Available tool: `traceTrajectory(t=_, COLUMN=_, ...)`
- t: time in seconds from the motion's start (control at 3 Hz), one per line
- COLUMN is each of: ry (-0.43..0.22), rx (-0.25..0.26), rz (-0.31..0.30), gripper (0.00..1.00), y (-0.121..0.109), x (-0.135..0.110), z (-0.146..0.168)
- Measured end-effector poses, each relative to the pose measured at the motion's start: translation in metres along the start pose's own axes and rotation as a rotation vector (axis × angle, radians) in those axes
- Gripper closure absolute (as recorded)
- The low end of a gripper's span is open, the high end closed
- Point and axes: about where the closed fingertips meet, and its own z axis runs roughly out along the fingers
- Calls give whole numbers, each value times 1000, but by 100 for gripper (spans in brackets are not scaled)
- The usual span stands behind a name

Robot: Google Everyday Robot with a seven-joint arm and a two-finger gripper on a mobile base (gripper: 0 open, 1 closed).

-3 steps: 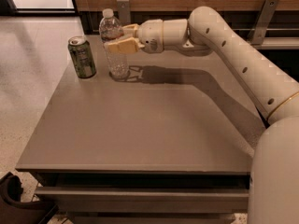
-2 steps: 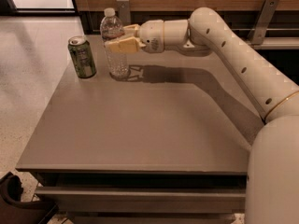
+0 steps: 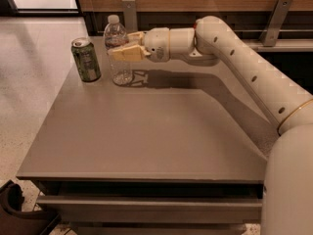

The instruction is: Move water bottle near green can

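Note:
The water bottle (image 3: 116,35), clear ribbed plastic with a white cap, stands upright at the far left of the grey table (image 3: 146,131). Its base rests on the tabletop. The green can (image 3: 86,59), olive with a silver top, stands upright just left of the bottle with a small gap between them. My gripper (image 3: 121,47) reaches in from the right. Its tan fingers (image 3: 126,53) are closed on the bottle's middle, one in front and one behind. The white arm (image 3: 234,62) stretches back to the right.
The table's left edge lies close to the can, with pale floor (image 3: 29,82) beyond it. A wooden wall with metal brackets (image 3: 129,11) runs behind the table. A dark object (image 3: 14,214) sits on the floor at the lower left.

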Motion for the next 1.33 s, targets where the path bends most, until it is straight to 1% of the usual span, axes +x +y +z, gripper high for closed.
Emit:
traceTrajectory(t=0.33, ry=-13, rx=6, rz=-20, gripper=100, y=10, x=2, z=2)
traceTrajectory(t=0.67, ry=-15, rx=1, rz=-24, gripper=81, y=14, x=2, z=6)
traceTrajectory(t=1.33, ry=-17, rx=-8, rz=-24, gripper=35, y=16, x=1, z=12)
